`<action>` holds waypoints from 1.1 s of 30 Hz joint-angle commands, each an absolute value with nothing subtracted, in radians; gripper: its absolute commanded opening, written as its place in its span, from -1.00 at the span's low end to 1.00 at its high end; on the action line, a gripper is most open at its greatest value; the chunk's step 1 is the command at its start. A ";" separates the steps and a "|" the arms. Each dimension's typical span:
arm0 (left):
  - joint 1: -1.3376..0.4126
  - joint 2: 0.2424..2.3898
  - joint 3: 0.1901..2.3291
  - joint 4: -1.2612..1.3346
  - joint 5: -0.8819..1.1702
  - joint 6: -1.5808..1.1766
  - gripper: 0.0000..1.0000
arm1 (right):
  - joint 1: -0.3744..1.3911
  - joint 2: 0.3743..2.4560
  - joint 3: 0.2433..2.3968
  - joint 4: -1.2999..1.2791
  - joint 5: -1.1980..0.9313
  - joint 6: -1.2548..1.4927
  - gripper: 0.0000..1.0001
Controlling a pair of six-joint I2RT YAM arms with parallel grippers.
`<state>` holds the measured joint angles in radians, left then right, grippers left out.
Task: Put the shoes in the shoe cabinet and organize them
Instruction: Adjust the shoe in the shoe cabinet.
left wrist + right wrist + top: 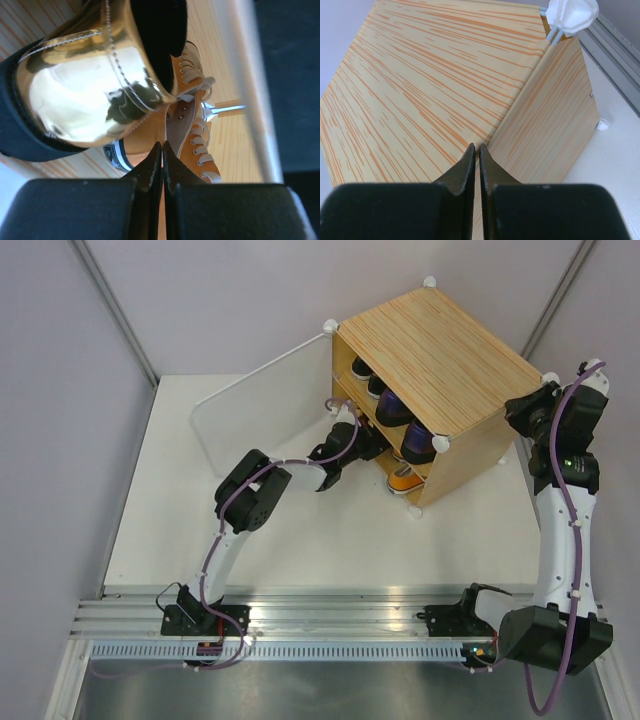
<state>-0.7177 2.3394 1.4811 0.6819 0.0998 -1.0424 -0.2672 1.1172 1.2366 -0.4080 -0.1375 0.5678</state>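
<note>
The shoe cabinet stands at the back of the table with its white panel door swung open to the left. On its upper shelf I see black sneakers and dark purple loafers. An orange sneaker sits at the bottom front. My left gripper is shut and empty, reaching into the lower compartment. In the left wrist view it points at an orange sneaker, with a shiny gold pump close above. My right gripper is shut and empty, tips at the cabinet's top right edge.
The cabinet's bottom white corner knobs rest on the white table. The right arm stands upright beside the cabinet's right end. Grey walls enclose the table, and a metal rail runs along the near edge.
</note>
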 commanded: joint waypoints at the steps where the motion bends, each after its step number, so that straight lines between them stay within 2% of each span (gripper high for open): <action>1: -0.716 2.278 1.445 0.637 0.087 -0.950 -0.95 | -0.230 1.127 1.215 -0.422 -0.241 0.575 -0.84; 10: -0.715 2.252 1.466 0.635 0.133 -0.908 -0.95 | -0.230 1.129 1.216 -0.422 -0.241 0.572 -0.84; 11: -0.715 2.258 1.470 0.638 0.147 -0.913 -0.57 | -0.230 1.127 1.216 -0.422 -0.238 0.572 -0.85; 12: -0.715 2.263 1.470 0.643 0.153 -0.919 -0.43 | -0.230 1.126 1.216 -0.423 -0.236 0.572 -0.85; 17: -0.718 2.276 1.405 0.823 0.193 -0.924 -0.01 | -0.230 1.129 1.215 -0.422 -0.241 0.571 -0.84; 19: -0.718 2.279 1.408 0.833 0.199 -0.891 0.07 | -0.230 1.129 1.213 -0.422 -0.238 0.571 -0.84; 25: -0.726 2.322 1.454 0.857 0.227 -0.873 0.09 | -0.230 1.132 1.216 -0.422 -0.235 0.569 -0.84; 33: -0.739 2.359 1.512 0.766 0.170 -0.864 0.12 | -0.230 1.131 1.215 -0.419 -0.219 0.569 -0.84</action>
